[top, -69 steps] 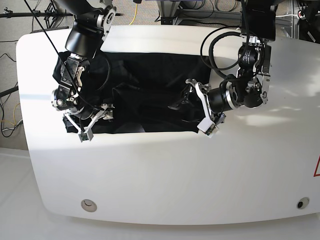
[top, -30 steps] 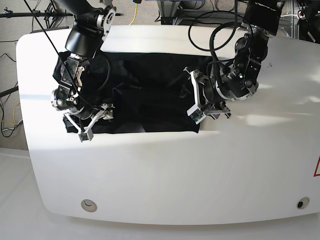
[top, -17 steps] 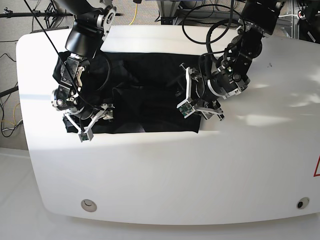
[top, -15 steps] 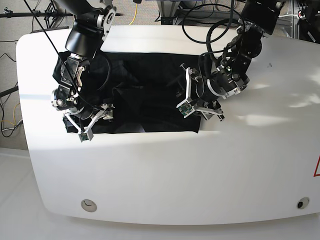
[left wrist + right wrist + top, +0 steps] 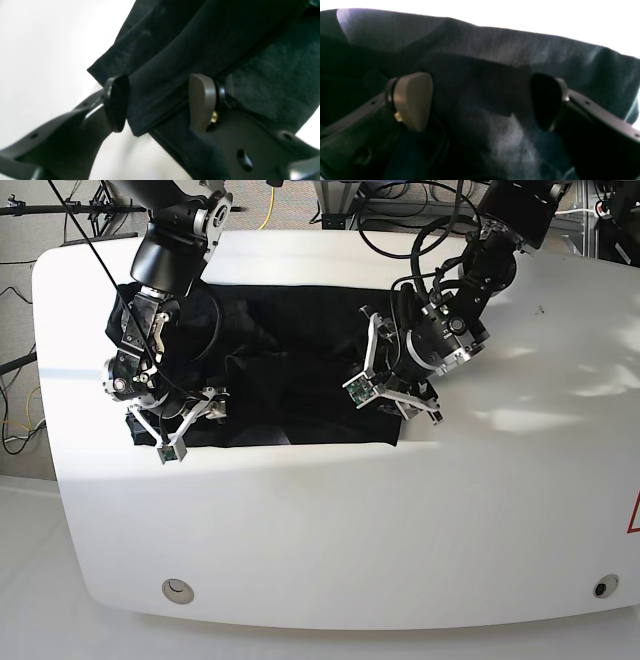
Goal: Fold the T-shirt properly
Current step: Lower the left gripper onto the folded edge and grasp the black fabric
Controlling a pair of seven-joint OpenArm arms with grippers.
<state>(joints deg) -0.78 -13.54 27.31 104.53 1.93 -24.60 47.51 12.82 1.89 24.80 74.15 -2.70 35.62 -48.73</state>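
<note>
Black T-shirt (image 5: pixel 290 365) fold between spread left end effector (image 5: pixel 160 102); right end effector (image 5: pixel 480 100) spread above.

Black T-shirt (image 5: pixel 300 370), soft and wrinkled, lies spread across the far-centre of the white table, near hem straight and parallel to the table's near edge, right edge doubled into a thick fold, creases toward the left.

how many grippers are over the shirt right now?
2. The right gripper is at the T-shirt's near left corner; the left gripper is over its near right edge. Both have open jaws.
</note>
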